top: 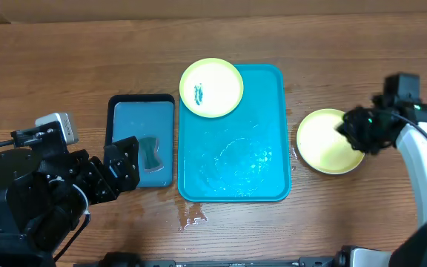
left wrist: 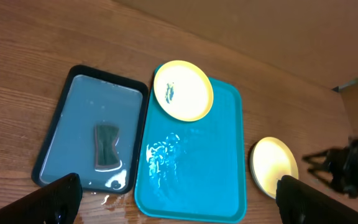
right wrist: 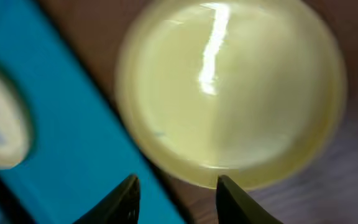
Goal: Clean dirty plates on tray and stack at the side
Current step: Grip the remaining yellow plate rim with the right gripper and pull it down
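Note:
The teal tray point(top: 232, 159) lies mid-table with a wet floor. One plate point(top: 211, 87) with a teal smear sits on its far left corner, overhanging the rim; it also shows in the left wrist view point(left wrist: 183, 90). A clean yellow-green plate point(top: 325, 141) rests on the table right of the tray. I cannot tell whether it is one plate or a stack. My right gripper point(top: 356, 132) is open and empty above that plate. My left gripper point(top: 121, 163) is wide open point(left wrist: 180, 198), raised at the left.
A smaller black-rimmed blue tray point(top: 141, 122) holding water and a dark sponge point(top: 151, 152) lies left of the teal tray. Spilled water point(top: 191, 215) wets the table in front of the trays. The table's far edge runs along the back.

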Controlling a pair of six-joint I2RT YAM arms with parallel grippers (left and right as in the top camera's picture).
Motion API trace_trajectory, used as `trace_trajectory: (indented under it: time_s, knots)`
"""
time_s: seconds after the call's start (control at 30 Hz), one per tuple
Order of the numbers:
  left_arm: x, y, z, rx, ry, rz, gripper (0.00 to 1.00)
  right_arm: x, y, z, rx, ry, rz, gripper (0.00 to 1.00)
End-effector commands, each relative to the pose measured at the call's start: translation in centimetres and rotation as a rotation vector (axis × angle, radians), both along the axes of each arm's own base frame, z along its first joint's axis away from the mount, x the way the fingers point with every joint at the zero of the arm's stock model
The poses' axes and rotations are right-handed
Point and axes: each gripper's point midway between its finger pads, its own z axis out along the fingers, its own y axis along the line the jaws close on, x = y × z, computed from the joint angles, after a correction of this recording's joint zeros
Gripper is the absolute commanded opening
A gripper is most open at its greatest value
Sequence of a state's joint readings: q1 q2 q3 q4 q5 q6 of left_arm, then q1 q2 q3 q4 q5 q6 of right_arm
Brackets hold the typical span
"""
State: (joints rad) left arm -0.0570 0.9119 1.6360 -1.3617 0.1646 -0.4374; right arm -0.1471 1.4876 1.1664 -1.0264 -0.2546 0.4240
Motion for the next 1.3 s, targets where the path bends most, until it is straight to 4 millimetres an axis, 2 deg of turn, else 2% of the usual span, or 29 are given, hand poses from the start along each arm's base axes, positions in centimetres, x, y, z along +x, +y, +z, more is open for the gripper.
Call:
trace_trajectory:
  time_s: [0.0,0.1,0.17,0.23,0.3,0.4,0.57,0.67,0.7,0.8,0.83,0.93,1.1,1.13,1.27]
  knots:
    - [0.1,0.1,0.4,0.011,-0.014,-0.003,1.00,3.0,7.3,6.3,-0.023,-0.252,0.326,0.45]
    - [0.1,0.1,0.4,0.011,-0.014,-0.003,1.00,5.2,11.1,8.4,-0.122,-0.390,0.418,0.48]
    - [0.1,0.1,0.4,0.011,-0.014,-0.003,1.00,6.6,13.0,8.9,-0.191,-0.459,0.446,0.51]
    - [0.1,0.1,0.4,0.011,-0.014,-0.003,1.00,8.1,14.7,8.3,-0.226,-0.499,0.463,0.61]
    - [0.1,0.1,0.4,0.011,-0.014,-0.003,1.00,9.6,16.1,7.0,-0.226,-0.515,0.477,0.66]
    - [0.1,0.1,0.4,0.011,-0.014,-0.003,1.00,12.4,17.2,3.7,-0.225,-0.515,0.479,0.73]
    - [0.1,0.1,0.4,0.011,-0.014,-0.003,1.00,15.5,18.9,-2.4,-0.204,-0.499,0.496,0.73]
    - [0.1,0.1,0.4,0.011,-0.014,-0.003,1.00,16.4,19.9,-5.2,-0.187,-0.500,0.533,0.73]
    - [0.1,0.1,0.4,0.011,-0.014,-0.003,1.00,16.9,20.3,-7.0,-0.179,-0.496,0.538,0.73]
    - [0.1,0.1,0.4,0.011,-0.014,-0.003,1.00,17.0,21.3,-9.1,-0.152,-0.497,0.594,0.73]
    - [0.1,0.1,0.4,0.011,-0.014,-0.003,1.00,16.7,21.8,-10.4,-0.132,-0.482,0.622,0.73]
    - [0.1,0.1,0.4,0.011,-0.014,-0.003,1.00,16.3,21.7,-11.8,-0.126,-0.447,0.629,0.61]
    - [0.1,0.1,0.4,0.011,-0.014,-0.003,1.00,15.1,21.2,-12.9,-0.130,-0.378,0.636,0.11]
    - [0.1,0.1,0.4,0.011,-0.014,-0.003,1.00,14.7,21.1,-13.1,-0.130,-0.358,0.638,0.05]
    - [0.1,0.1,0.4,0.011,-0.014,-0.003,1.00,11.1,19.7,-13.3,-0.135,-0.194,0.650,0.04]
